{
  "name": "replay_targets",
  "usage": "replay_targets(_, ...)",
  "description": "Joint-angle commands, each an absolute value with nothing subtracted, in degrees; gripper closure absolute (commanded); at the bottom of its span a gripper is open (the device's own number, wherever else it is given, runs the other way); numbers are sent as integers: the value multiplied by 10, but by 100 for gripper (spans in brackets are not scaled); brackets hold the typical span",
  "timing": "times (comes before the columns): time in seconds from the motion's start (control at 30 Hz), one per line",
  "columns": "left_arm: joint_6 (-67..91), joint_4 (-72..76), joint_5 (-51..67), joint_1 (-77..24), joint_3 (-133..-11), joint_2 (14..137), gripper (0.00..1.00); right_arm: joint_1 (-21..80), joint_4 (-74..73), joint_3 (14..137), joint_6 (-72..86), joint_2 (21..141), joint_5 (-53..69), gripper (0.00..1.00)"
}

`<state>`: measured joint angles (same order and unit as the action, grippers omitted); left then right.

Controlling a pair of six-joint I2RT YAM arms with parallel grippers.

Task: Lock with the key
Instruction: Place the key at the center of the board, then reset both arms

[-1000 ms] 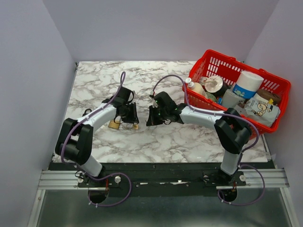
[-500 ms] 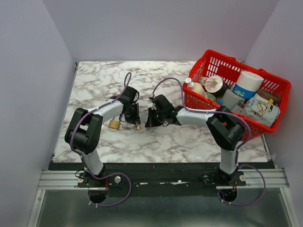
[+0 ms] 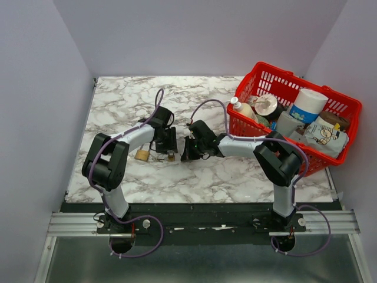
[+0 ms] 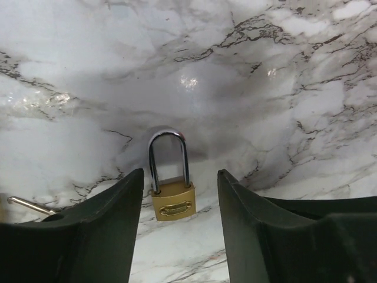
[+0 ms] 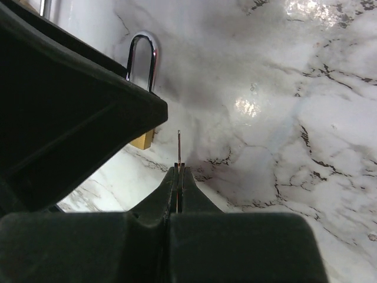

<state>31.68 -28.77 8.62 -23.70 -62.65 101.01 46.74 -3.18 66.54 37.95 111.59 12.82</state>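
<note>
Presently both arms reach in over the middle of the marbled table (image 3: pixel 118 106), wrists angled toward each other.

Left pincer (image 4: pixel 179 172): fingers spread and gripping nothing. A small brass padlock (image 4: pixel 172 200) lies flat on the table in the gap between the tips, its silver shackle pointing away from the wrist camera. A sliver of marble shows on either side of the body, so neither finger touches it.

Right pincer (image 5: pixel 178 168): fingers pressed together, pinching the key (image 5: pixel 178 147). The key is seen edge-on as a thin blade standing out past the tips. It is near the padlock but apart from it, with bare marble between them. From this wrist the padlock's shackle shows, while the left pincer's dark bulk covers part of the brass body.

Top view: the padlock sits just below the left pincer. A second, larger brass piece (image 3: pixel 141 155) lies on the table to its left, too small to make out. A thin metal rod (image 4: pixel 23 205) shows at the left wrist view's edge; origin unclear.

A red basket (image 3: pixel 283 79) of assorted goods stands at the table's far right.
</note>
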Motion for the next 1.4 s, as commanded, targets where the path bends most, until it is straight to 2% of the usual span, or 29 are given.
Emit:
replay_targets(0.0, 315, -298, 67, -239, -628, 1012, 26, 471, -18, 650, 395, 1135, 105, 100)
replay_targets(0.1, 313, -299, 66, -239, -631, 1002, 21, 471, -19, 653, 400, 1139, 105, 100)
replay_targets(0.37, 303, -287, 66, -232, -622, 946, 18, 471, -28, 673, 405, 1155, 110, 99)
replay_targets(0.47, 304, -279, 68, -223, -616, 925, 17, 471, -33, 677, 407, 1156, 107, 94)
replay_targets(0.6, 296, -276, 67, -216, -620, 897, 10, 471, -35, 683, 409, 1156, 98, 92)
replay_targets(0.67, 295, -275, 70, -211, -621, 885, 1, 472, -39, 685, 408, 1155, 89, 81)
replay_targets(0.83, 287, -272, 88, -202, -614, 830, 1, 472, -46, 692, 392, 1135, 92, 60)
replay_targets(0.9, 285, -264, 94, -198, -604, 799, 1, 472, -50, 699, 379, 1126, 92, 57)
replay_targets(1.07, 272, -263, 133, -170, -593, 738, 1, 472, -65, 719, 337, 1081, 78, 40)
replay_targets(1.2, 244, -311, 157, -129, -643, 709, 1, 473, -83, 730, 303, 1036, 82, 34)
replay_targets(1.33, 193, -405, 144, -90, -724, 715, 1, 472, -122, 760, 246, 979, 93, 20)
replay_targets(1.37, 179, -424, 136, -84, -745, 722, 1, 472, -133, 766, 216, 966, 94, 14)
